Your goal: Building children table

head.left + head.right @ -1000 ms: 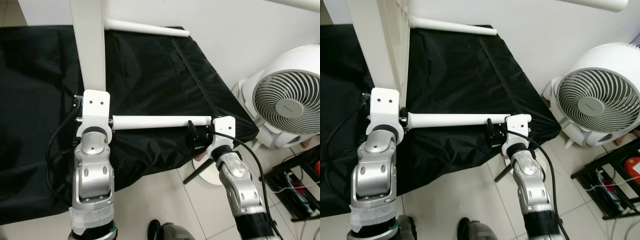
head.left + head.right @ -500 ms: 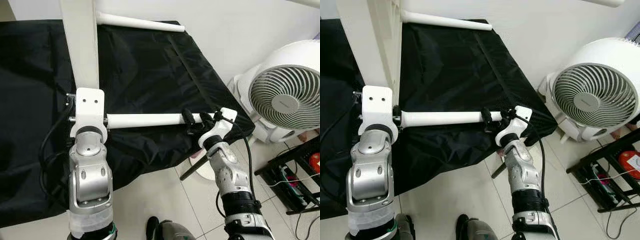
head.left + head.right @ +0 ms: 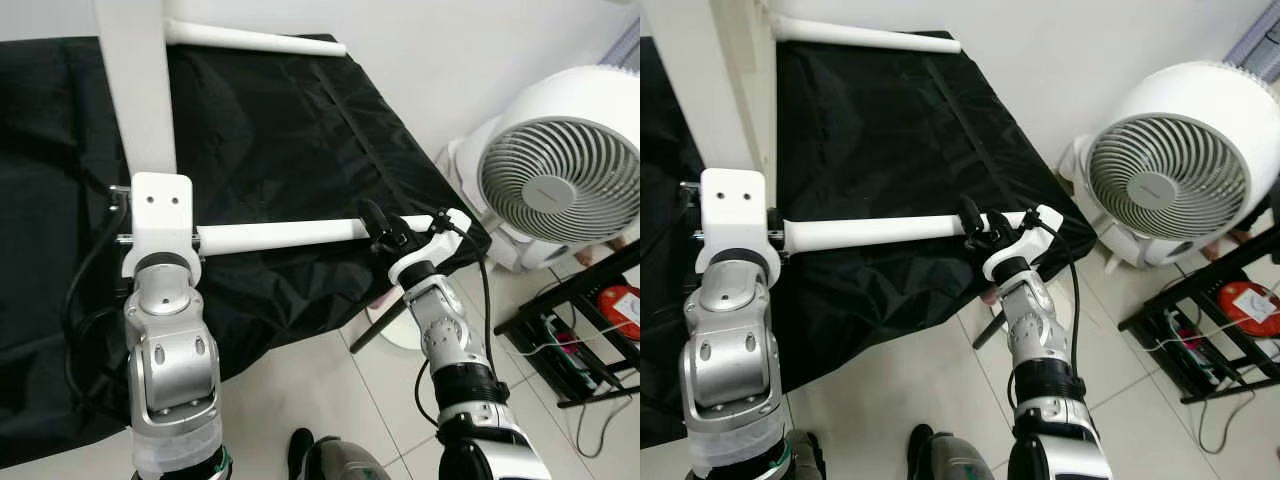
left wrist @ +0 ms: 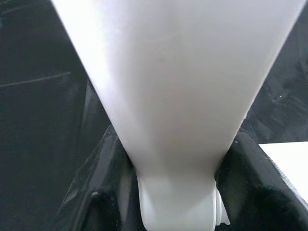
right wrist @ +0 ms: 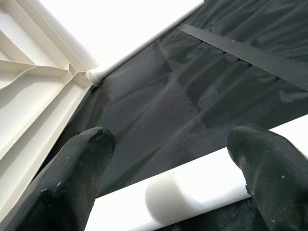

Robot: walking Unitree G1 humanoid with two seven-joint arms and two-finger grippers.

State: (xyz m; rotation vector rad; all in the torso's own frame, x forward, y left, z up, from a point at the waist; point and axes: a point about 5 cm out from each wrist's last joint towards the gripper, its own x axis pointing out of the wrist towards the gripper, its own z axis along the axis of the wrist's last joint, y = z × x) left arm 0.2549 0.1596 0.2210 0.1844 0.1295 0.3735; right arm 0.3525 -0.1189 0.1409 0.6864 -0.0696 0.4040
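My left pincer (image 4: 175, 211) is clamping the tabletop (image 3: 135, 90); my right pincer (image 5: 168, 163) is gaping over the table leg (image 3: 280, 236).

A cloth-covered surface (image 3: 290, 130) lies ahead, with the tabletop (image 3: 135, 90) standing on edge at its left. One table leg (image 3: 280, 236) runs crosswise near the front edge, between the left gripper (image 3: 150, 240) and the right gripper (image 3: 385, 230). A second leg (image 3: 255, 40) lies crosswise behind it at the far edge. A fan (image 3: 560, 170) stands on the floor (image 3: 330, 390) to the right, with a rack (image 3: 590, 330) before it.
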